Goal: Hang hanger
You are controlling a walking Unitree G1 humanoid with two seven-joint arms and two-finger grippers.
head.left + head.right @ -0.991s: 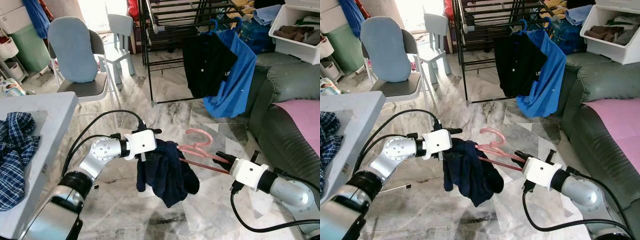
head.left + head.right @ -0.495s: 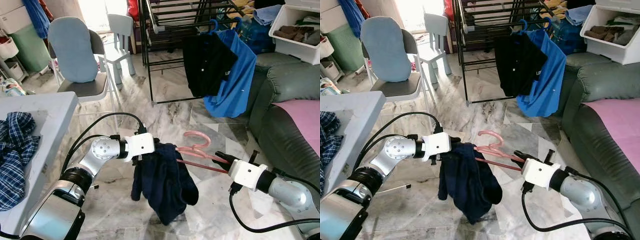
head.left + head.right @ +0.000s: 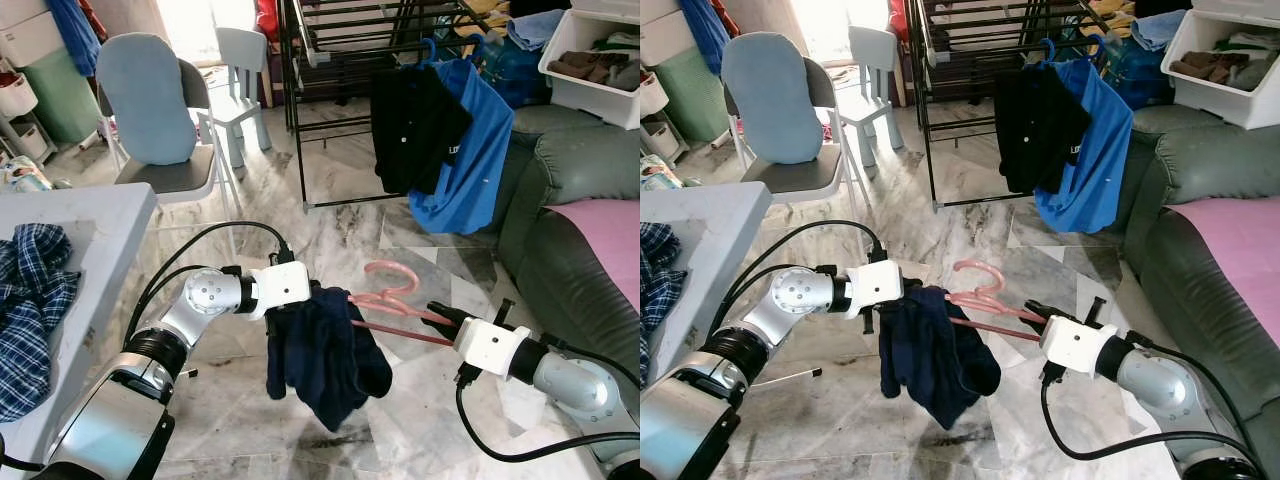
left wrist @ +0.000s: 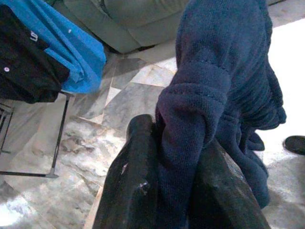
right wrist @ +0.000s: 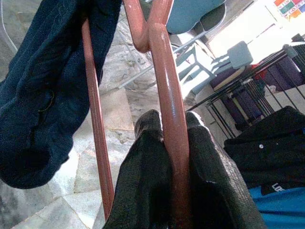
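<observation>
A pink plastic clothes hanger (image 3: 392, 297) hangs in mid-air over the marble floor (image 3: 330, 215), between the two grippers, its hook curling up toward the far side. A dark navy knitted garment (image 3: 322, 355) is draped over its left end and sags in folds below. The right gripper (image 3: 441, 315) reaches in from the near right, its black fingers (image 5: 147, 191) clamped on one pink bar of the hanger. The left gripper (image 3: 310, 292) comes from the near left with its elbow bent, its fingers (image 4: 136, 181) pinching a fold of the navy garment. At the far right a white plastic bin (image 3: 585, 92) holds folded clothes, resting on a grey-green sofa (image 3: 570, 200). Beyond stands a black metal drying rack (image 3: 330, 60) carrying a black shirt (image 3: 415, 125) and a blue shirt (image 3: 475, 150).
</observation>
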